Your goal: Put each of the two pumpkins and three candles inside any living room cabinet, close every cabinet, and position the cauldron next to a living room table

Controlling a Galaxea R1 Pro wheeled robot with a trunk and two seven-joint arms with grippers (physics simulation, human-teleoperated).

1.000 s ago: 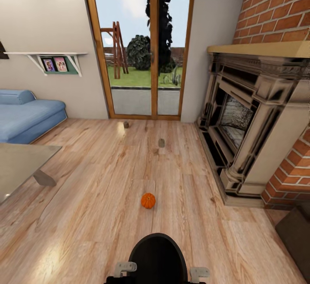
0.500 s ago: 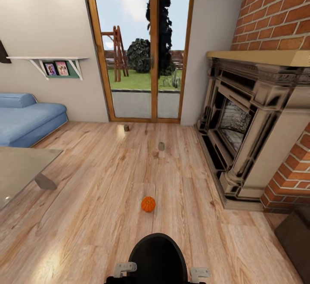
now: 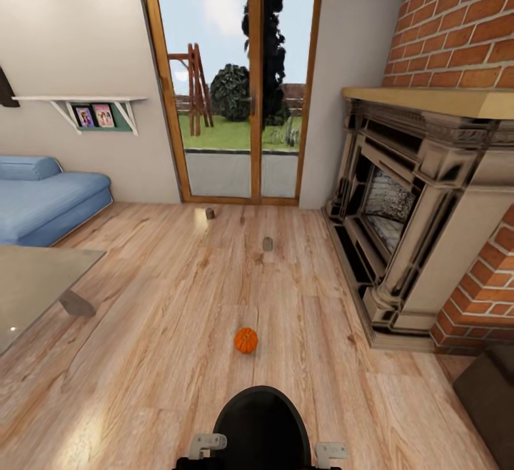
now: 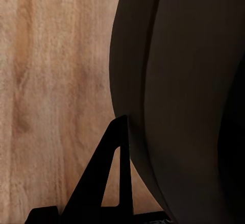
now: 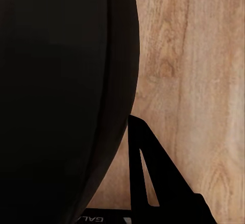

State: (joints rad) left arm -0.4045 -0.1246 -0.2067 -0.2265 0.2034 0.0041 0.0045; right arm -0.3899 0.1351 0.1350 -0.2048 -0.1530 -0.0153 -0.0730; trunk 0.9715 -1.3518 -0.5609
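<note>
Now an orange pumpkin (image 3: 245,339) sits on the wood floor (image 3: 143,356), two small candles (image 3: 267,243) farther off. Both pincers: cannot tell if open.

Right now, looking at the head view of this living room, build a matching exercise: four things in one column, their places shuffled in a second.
Things:
1. pumpkin
2. sofa
3. fireplace
4. nearer candle

Places:
A. along the right wall, under brick
B. on the floor, closest to the robot's base
C. at the left wall, beneath a shelf
D. on the floor, midway towards the glass door

Pairs: 1-B, 2-C, 3-A, 4-D
</note>
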